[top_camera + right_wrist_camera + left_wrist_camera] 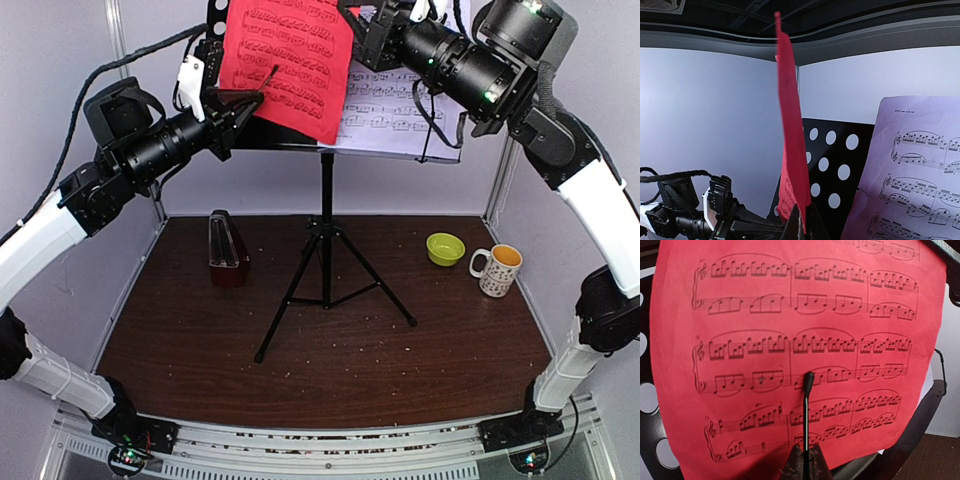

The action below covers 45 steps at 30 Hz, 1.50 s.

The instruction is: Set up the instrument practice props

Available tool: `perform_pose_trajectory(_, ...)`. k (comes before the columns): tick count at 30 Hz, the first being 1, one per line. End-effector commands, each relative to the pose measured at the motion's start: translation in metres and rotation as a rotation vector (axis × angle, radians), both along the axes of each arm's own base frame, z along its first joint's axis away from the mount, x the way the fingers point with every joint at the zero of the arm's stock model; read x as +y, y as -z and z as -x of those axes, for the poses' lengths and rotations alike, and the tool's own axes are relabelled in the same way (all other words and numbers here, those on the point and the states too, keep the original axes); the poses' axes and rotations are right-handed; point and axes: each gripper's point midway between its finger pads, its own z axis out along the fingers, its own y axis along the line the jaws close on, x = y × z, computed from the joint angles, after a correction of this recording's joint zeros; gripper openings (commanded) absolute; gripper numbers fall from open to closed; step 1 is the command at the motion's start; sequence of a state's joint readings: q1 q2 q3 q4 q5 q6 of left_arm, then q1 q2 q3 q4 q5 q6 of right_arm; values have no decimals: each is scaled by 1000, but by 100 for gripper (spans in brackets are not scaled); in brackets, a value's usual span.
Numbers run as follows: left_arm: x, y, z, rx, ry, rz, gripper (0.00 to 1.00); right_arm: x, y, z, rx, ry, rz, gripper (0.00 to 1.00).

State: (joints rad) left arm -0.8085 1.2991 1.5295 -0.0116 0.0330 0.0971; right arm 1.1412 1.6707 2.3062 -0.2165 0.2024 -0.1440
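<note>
Looking down from the overhead camera, I see the black tripod music stand point(325, 250) upright near the middle of the brown table point(330, 370), its perforated desk point(835, 155) up at 12 o'clock. The red music sheet point(290, 60) lies tilted across the left half of the desk. The white music sheet point(400, 110) rests on the right half, its left edge tucked behind the red one.

My left gripper point(805, 465) comes in from 9 o'clock. Its fingers are pressed together on a thin black retainer rod point(807, 405). The rod's rounded tip lies against the face of the red sheet, low and near its middle.

My right gripper point(799, 222) reaches in from 2 o'clock at the desk's top edge. On its wrist camera the red sheet stands edge-on and runs straight down between the closed fingers, so that hand is clamped on the paper. The white sheet sits just to its right against the desk.

On the tabletop, the small red-brown pyramid metronome point(228, 250) stands upright at 9 o'clock from the stand's legs. The green bowl point(445, 248) sits at 3 o'clock, and the spotted white mug point(497, 270) is just beside it, further right.
</note>
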Motion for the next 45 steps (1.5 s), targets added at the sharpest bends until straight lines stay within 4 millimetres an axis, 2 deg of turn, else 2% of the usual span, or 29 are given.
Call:
perform_pose_trajectory(1, 6, -41, 26, -121, 73, 77, 0, 5, 3, -3, -31, -13, 43, 0)
perform_pose_trajectory(17, 1, -40, 27, -127, 95, 65, 0, 20, 17, -30, -95, -5, 127, 0)
perform_pose_trajectory(22, 0, -38, 27, -125, 98, 62, 0, 19, 16, -36, -100, 5, 117, 0)
perform_pose_trajectory(34, -1, -40, 26, -134, 95, 58, 0, 28, 8, -31, -130, -60, 79, 0)
perform_pose_trajectory(45, -3, -38, 24, -134, 94, 42, 0, 35, 24, -43, -145, -43, 159, 0)
